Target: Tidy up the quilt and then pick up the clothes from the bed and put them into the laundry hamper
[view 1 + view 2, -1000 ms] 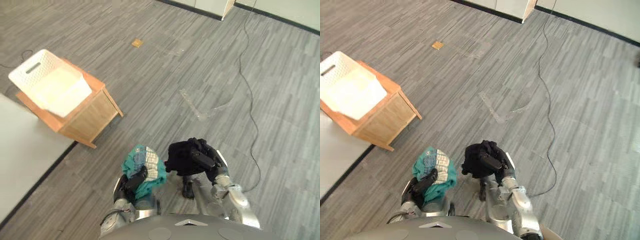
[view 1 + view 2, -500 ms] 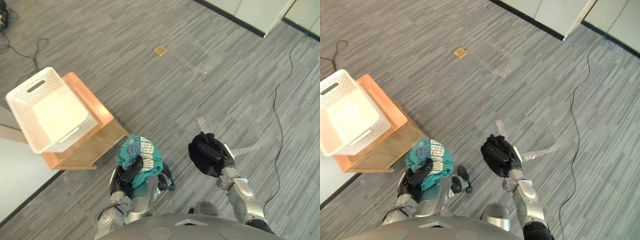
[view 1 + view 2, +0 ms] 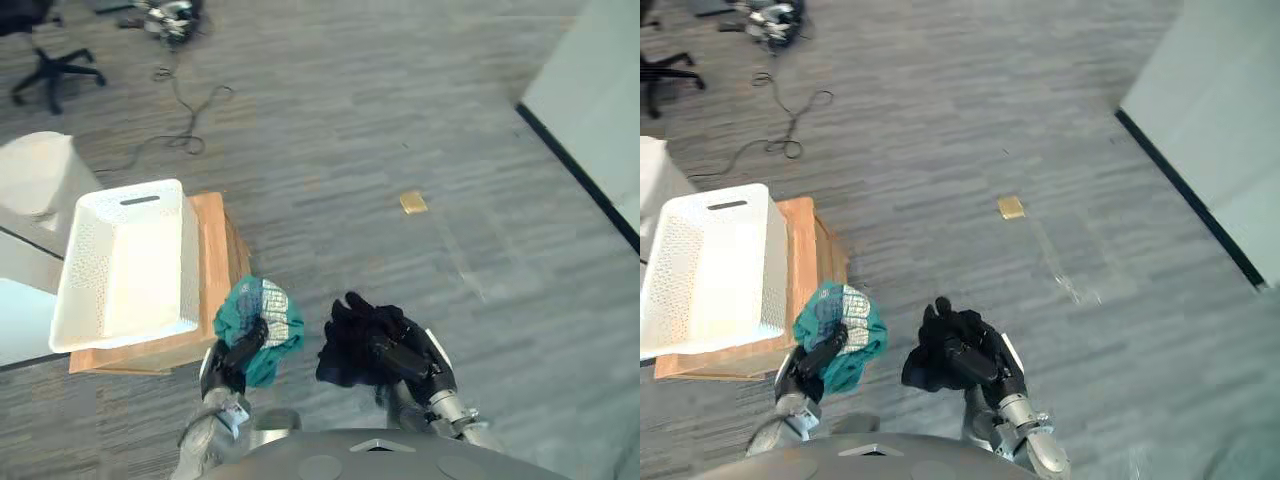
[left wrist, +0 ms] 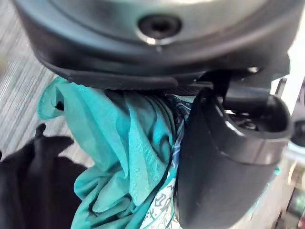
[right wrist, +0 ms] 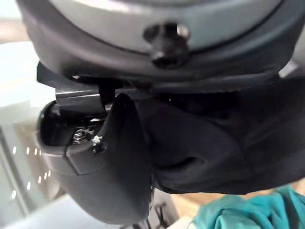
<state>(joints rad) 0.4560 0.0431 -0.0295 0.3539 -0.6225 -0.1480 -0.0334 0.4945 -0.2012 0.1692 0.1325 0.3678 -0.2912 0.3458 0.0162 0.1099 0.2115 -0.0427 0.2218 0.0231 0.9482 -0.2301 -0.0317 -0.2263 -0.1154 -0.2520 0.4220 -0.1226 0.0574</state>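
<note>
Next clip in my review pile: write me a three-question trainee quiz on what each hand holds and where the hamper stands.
1. True or false: the white hamper stands on the floor.
2. Which hand is shut on the black garment?
3. The left hand holds: A, a teal garment; B, a quilt; C, nothing.
Key: 1 false, it rests on the wooden stand; 2 the right hand; 3 A.

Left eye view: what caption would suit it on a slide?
Left hand holds teal clothes, right hand black clothes, near a white hamper.
</note>
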